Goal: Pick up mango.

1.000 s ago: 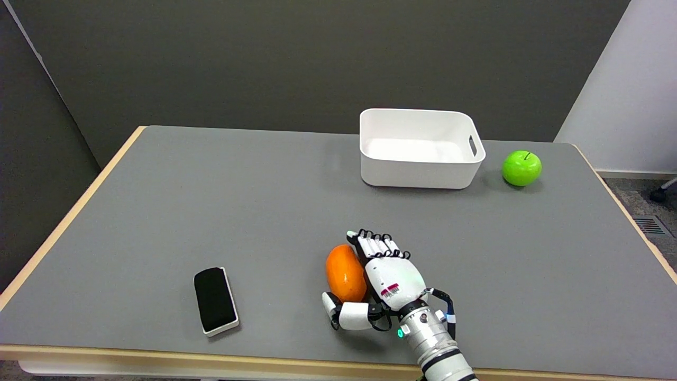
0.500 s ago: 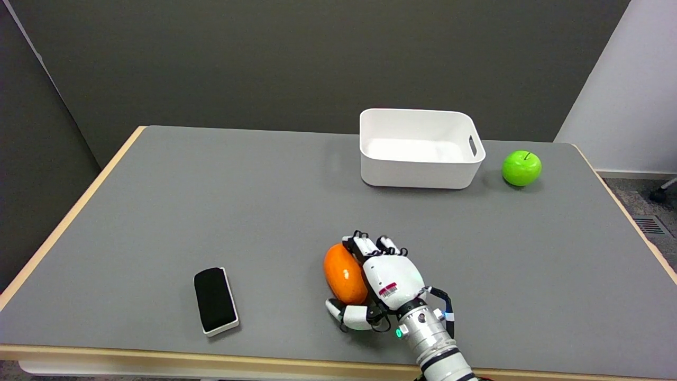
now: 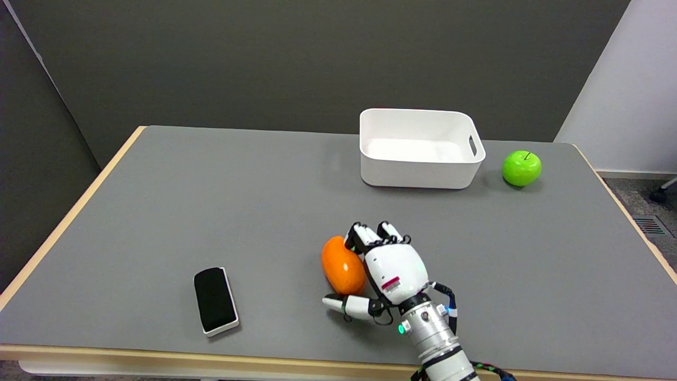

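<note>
I see the smooth orange oval mango [image 3: 341,265] on the grey counter [image 3: 211,201], in the near part, a little right of the middle. Its long axis runs from the far side toward the near side, with the far end leaning slightly to the left; the narrower end points away from me. My right hand [image 3: 389,267], black and white, is against the right side of the mango. The fingers [image 3: 362,236] curl over its far end, and the thumb [image 3: 349,305] stretches to the left just under its near end. So the hand is grasping the mango from the side, but I cannot tell if the fruit rests on the counter or is already a little above it.

To the left, well apart from the mango, lies a black rectangular eraser with a white base [image 3: 215,300]. At the far side stands a white plastic bin with a handle slot [image 3: 418,172], and just beside it, to the right, a shiny green apple [image 3: 521,168].
</note>
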### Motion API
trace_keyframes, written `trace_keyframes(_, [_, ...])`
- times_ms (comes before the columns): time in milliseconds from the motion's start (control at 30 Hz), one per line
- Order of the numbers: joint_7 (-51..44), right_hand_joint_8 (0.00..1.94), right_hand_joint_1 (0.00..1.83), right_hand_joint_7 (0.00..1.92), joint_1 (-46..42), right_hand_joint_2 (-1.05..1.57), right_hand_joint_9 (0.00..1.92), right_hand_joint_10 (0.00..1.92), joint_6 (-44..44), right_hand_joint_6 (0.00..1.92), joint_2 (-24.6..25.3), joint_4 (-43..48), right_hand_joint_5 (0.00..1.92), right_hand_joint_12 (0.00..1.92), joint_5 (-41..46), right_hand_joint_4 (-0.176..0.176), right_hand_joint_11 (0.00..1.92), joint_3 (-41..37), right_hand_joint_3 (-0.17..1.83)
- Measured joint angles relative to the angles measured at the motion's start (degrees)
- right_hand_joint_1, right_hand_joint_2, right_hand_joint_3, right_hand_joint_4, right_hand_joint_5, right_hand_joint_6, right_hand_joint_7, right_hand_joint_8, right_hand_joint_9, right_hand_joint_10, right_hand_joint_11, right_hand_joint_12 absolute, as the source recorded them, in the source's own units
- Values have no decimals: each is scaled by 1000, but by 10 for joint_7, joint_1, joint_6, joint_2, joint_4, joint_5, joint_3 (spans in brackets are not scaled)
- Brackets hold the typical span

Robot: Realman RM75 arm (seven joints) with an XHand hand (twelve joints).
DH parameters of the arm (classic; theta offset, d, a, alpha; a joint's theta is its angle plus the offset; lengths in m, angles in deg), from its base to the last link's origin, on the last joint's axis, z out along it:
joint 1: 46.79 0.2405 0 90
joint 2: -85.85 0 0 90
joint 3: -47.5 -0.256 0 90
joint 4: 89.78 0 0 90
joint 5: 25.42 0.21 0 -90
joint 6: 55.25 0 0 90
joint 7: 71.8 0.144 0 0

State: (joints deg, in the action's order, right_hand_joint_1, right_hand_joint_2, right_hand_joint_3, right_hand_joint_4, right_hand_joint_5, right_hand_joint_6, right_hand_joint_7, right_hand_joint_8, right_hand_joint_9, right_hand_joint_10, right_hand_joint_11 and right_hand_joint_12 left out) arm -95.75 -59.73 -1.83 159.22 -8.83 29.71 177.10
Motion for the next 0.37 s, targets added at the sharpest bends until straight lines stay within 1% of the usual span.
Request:
trace_keyframes(233, [17,1789,1101,543,22,1247,832,1921,12,1721,-23,14,476,1921,-14,-176,216,-15,320])
trace_keyframes(367, [24,1793,1100,542,35,1246,837,1921,7,1726,-37,29,474,1921,-18,-176,222,-39,325])
